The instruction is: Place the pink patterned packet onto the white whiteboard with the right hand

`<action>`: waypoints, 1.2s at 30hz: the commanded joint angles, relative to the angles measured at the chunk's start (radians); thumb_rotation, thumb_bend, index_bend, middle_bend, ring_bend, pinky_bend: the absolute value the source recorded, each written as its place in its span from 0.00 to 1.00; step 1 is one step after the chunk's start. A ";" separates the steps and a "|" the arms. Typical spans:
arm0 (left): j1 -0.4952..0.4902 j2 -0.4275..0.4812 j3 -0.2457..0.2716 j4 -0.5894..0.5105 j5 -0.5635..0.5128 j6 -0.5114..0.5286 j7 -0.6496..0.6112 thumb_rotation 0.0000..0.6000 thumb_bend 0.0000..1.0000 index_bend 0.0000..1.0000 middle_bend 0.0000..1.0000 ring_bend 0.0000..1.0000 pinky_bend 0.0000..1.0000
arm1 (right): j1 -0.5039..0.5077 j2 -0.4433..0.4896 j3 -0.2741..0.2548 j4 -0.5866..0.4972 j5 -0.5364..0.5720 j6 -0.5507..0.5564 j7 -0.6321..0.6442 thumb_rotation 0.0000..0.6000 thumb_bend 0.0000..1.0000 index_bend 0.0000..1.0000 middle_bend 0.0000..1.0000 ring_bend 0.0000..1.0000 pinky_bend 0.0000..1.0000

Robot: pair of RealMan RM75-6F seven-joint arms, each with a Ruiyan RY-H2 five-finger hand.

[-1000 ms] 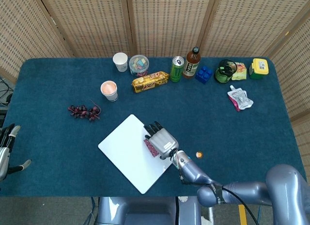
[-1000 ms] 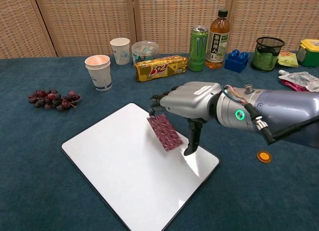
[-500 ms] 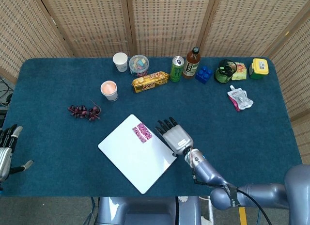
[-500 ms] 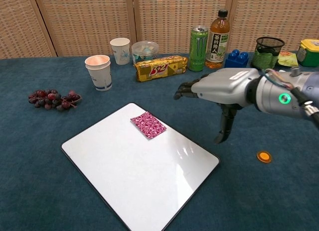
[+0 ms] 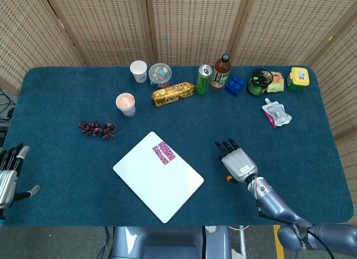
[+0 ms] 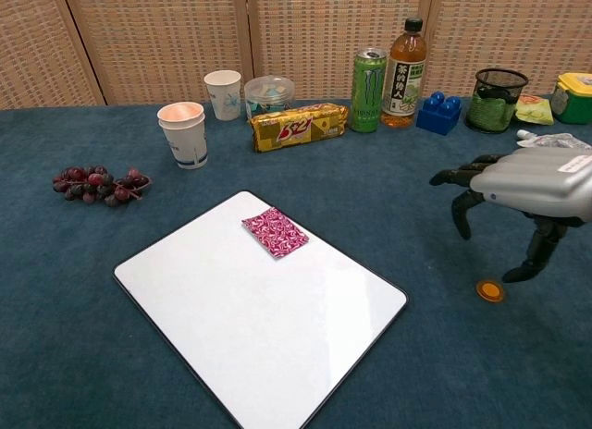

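The pink patterned packet [image 5: 163,152] [image 6: 276,232] lies flat on the far corner of the white whiteboard [image 5: 150,181] [image 6: 231,318], with nothing touching it. My right hand [image 5: 238,162] [image 6: 527,184] hovers over the blue cloth well to the right of the board, fingers spread and holding nothing. My left hand [image 5: 8,175] shows only at the left edge of the head view, off the table, fingers apart and empty.
A small orange disc [image 6: 489,289] lies under the right hand. Along the back stand paper cups [image 5: 126,104], a snack bar pack [image 5: 173,94], a green can [image 5: 204,79], a bottle [image 5: 221,72], a blue block [image 5: 235,85] and a mesh cup [image 5: 259,82]. Grapes [image 5: 97,128] lie left.
The right hand let go of the packet, which now lies on the whiteboard. The hand then drew away to the right, off the board.
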 commanded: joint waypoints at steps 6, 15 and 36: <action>0.001 -0.004 0.003 -0.003 0.003 0.003 0.012 1.00 0.00 0.00 0.00 0.00 0.00 | -0.076 -0.032 -0.026 0.111 -0.113 0.024 0.144 1.00 0.21 0.42 0.00 0.00 0.00; -0.001 -0.006 0.003 -0.002 0.001 -0.002 0.015 1.00 0.00 0.00 0.00 0.00 0.00 | -0.116 -0.074 -0.028 0.192 -0.201 0.024 0.233 1.00 0.21 0.42 0.00 0.00 0.00; -0.003 -0.007 0.004 0.000 -0.002 -0.005 0.014 1.00 0.00 0.00 0.00 0.00 0.00 | -0.143 -0.137 0.012 0.256 -0.245 -0.021 0.259 1.00 0.26 0.42 0.00 0.00 0.00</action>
